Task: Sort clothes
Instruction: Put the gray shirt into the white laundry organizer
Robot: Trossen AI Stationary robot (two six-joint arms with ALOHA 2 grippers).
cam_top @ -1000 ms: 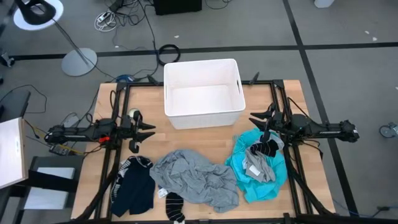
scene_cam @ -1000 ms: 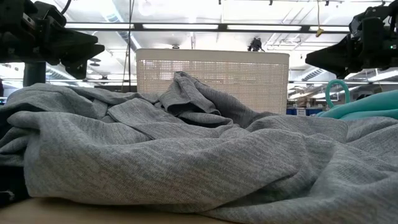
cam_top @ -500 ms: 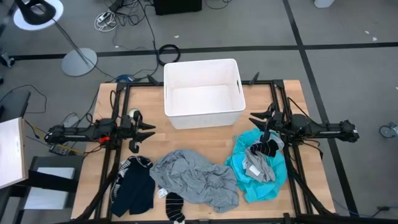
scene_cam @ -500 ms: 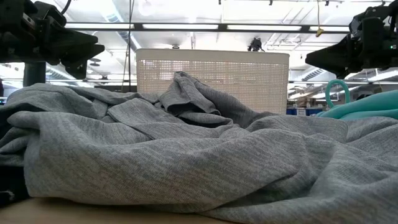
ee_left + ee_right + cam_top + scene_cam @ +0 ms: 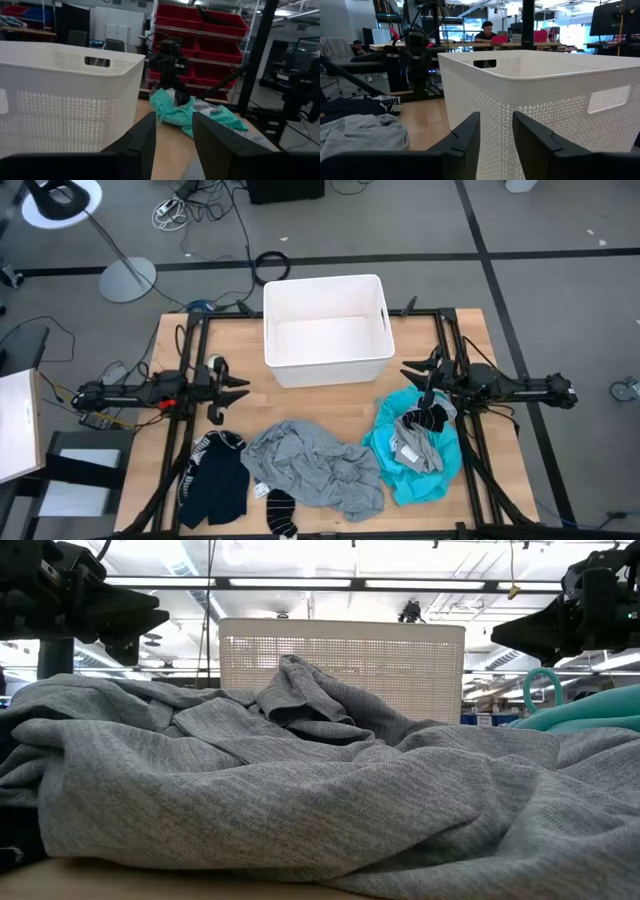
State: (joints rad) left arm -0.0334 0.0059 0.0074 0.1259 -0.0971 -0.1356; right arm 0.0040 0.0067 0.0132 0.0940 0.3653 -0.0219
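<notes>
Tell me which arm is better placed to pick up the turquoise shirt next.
The right arm, probably. Its end effector hangs open at the edge of the crumpled turquoise shirt, while the left end effector, also open, waits across the wooden table, nearer the crumpled grey shirt.

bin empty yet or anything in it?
Empty. The high view shows the white bin's bare floor; all clothes lie on the table.

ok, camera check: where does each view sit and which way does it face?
High: overhead, straight down on table, both arms, bin.
Low: table height, level across grey shirt to the bin; both arms at top corners.
Left wrist: on left arm, past left gripper to turquoise shirt and right arm.
Right wrist: on right arm, past right gripper to bin and left arm.
Shared: the bin shows in all.
</notes>
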